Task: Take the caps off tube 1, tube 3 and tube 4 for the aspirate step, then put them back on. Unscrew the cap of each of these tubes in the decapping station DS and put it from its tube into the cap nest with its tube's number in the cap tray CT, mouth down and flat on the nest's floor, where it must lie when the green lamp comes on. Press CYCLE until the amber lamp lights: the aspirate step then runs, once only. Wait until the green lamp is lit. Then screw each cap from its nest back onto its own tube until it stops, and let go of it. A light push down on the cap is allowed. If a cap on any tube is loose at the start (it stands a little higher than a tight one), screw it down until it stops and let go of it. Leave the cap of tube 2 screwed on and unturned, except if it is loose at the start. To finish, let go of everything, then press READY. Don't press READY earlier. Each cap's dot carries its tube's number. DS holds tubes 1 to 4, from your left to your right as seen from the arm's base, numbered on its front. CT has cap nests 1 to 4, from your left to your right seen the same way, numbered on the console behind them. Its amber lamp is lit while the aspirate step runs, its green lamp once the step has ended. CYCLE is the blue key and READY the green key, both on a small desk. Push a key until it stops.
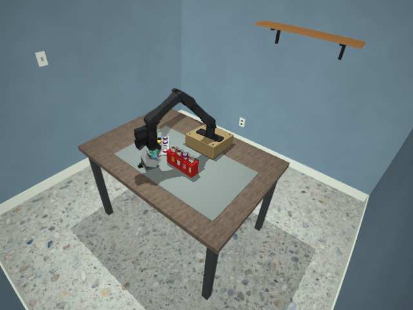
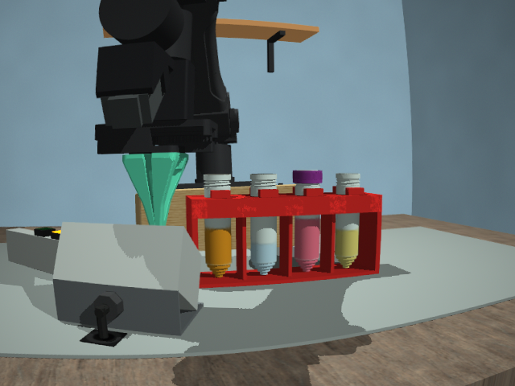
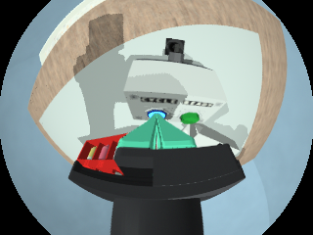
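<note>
My gripper [image 2: 155, 221] has green fingers shut together and holds nothing. Its tips point down at the top of the small grey desk [image 2: 125, 272]. In the wrist view the fingertips [image 3: 156, 119] sit right at the blue CYCLE key [image 3: 156, 113], with the green READY key [image 3: 190, 117] beside it. The red decapping station [image 2: 282, 232] holds four tubes. Three stand open with bare threads; one keeps its purple cap [image 2: 307, 176]. Three purple caps lie in the white cap tray [image 1: 164, 144]. An amber lamp [image 2: 55, 233] glows on the console.
The arm's wooden base box [image 1: 209, 140] stands behind the station. The desk has a small black toggle [image 2: 100, 318] on its front face. A wooden wall shelf [image 1: 310, 33] hangs far off. The station also shows in the wrist view [image 3: 101, 153].
</note>
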You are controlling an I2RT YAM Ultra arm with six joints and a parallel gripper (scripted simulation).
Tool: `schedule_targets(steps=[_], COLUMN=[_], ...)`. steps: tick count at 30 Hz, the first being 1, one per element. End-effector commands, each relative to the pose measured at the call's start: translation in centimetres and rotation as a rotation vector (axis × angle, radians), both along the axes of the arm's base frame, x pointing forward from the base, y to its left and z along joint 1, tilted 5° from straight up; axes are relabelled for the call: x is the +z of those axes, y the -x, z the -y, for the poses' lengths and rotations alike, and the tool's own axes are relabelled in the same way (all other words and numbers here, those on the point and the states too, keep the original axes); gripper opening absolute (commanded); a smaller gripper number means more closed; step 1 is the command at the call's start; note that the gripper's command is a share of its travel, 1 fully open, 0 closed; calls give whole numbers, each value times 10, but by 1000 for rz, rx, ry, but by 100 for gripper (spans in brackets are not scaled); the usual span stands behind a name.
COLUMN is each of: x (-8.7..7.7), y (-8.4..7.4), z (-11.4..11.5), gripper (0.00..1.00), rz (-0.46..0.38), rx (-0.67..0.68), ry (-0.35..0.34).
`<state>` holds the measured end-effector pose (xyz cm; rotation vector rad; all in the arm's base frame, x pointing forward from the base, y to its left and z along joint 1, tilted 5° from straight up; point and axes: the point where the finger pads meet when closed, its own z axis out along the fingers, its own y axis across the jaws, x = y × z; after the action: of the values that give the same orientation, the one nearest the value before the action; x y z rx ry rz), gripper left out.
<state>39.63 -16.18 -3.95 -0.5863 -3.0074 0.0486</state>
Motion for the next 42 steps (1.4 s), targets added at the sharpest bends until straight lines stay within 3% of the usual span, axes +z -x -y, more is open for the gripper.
schedule_targets(steps=[1,12,22,33,34,37,38,40,42], x=[2,8,37,37,37,36,36,35,34], y=[-2,-3,-5,-5,2,21,21,34,47], z=[1,1,0,0,6,21,21,32,43], gripper=[0,0,0,0,100,100,100,100,100], rz=[13,13,13,13,14,18,18,20,20], rx=[0,0,0,0,-83,-332,-332,-466,-466], ry=[5,5,5,5,11,31,31,41,42])
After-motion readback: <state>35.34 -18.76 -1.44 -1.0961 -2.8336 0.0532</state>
